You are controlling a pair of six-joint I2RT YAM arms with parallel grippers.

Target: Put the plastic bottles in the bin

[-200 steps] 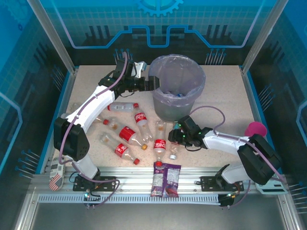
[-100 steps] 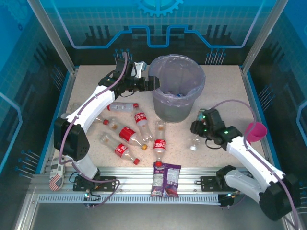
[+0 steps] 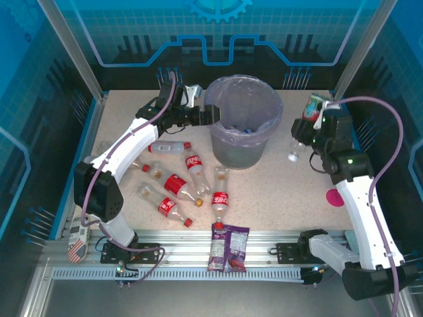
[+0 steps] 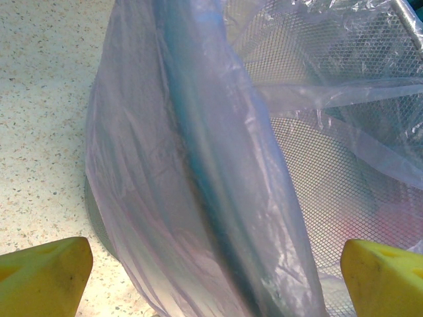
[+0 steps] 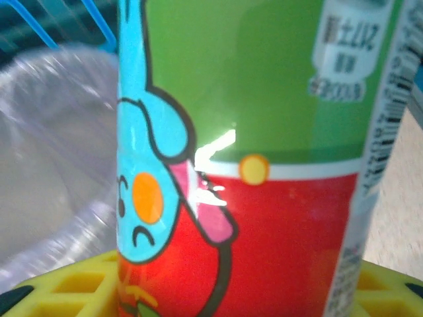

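Bin (image 3: 241, 150): round grey mesh, crinkled lilac liner.
Left hand (image 3: 211, 115): spread wide, straddling the Bin rim.
Right hand (image 3: 312, 129): clamped on glossy green-red labelled bottle (image 5: 251, 132), right of Bin.

A robotics lab cell; speckled tabletop (image 3: 284, 191) boxed by an aluminium-profile frame (image 3: 73, 49) and blue panels (image 3: 218, 36) bearing a gear emblem (image 3: 218, 8); two robot arms (image 3: 122, 150) bolted to a slotted rail (image 3: 198, 271).

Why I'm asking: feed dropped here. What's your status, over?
Left fingers open, straddling bin rim. Right fingers shut on green-and-red bottle, right of bin. More bottles lie on table.
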